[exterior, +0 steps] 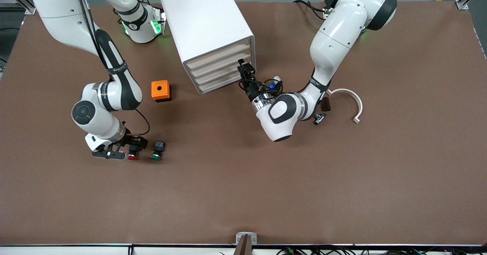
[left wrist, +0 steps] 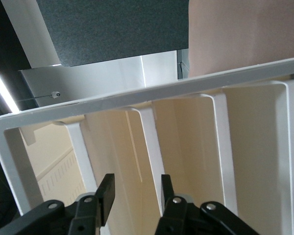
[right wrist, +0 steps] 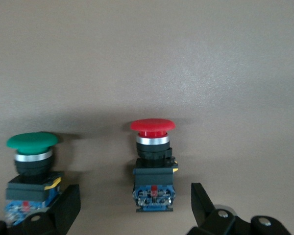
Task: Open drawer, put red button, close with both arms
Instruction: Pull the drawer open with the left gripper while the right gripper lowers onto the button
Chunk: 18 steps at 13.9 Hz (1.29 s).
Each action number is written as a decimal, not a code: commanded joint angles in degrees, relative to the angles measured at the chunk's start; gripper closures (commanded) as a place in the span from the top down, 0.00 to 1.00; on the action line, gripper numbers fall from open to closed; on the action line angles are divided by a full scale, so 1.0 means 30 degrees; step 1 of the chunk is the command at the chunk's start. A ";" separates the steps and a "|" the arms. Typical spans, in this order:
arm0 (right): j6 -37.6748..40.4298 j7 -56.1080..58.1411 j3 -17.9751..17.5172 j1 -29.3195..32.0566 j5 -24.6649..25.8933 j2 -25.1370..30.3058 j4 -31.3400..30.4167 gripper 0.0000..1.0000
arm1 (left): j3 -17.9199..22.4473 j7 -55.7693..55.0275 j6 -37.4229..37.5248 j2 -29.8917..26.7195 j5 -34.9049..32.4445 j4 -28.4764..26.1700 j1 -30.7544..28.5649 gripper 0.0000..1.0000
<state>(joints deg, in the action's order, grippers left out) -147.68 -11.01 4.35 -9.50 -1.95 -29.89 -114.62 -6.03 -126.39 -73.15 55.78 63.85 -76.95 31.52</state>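
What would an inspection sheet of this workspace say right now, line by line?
Surface: brown table, bare at the front.
Job's things: cabinet, drawers all shut; red button lying on the table.
Clutter: green button, orange box, white curved bracket.
Grippers: left gripper at the drawer fronts, partly closed; right gripper open around the red button.
Cables: black leads along both arms.
Surroundings: grey floor.

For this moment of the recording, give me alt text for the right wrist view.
The right tool sits low over the brown table with its fingers open on either side of the red button, not yet touching it. The green button lies beside it, just outside one finger.
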 commanded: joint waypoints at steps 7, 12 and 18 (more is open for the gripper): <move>-0.0372 -0.0140 0.0044 -0.0025 0.0035 -0.0437 -0.0230 1.00 | -0.0042 -0.1111 -0.0400 0.0566 0.0222 -0.0043 0.0537 0.45; -0.0343 -0.0110 0.0044 0.0004 0.0035 -0.0525 -0.0231 1.00 | -0.0042 -0.1547 -0.0342 0.0565 0.0134 -0.0307 0.1533 0.39; -0.0138 0.0094 0.0073 0.0121 0.0035 -0.0642 -0.0231 0.86 | -0.0042 -0.2454 -0.0371 0.0536 0.0134 -0.0395 0.1711 0.09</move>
<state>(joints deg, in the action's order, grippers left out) -148.09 -10.97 4.56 -9.49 -1.94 -32.01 -114.77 -6.08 -131.60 -73.87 57.47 63.85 -78.11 36.92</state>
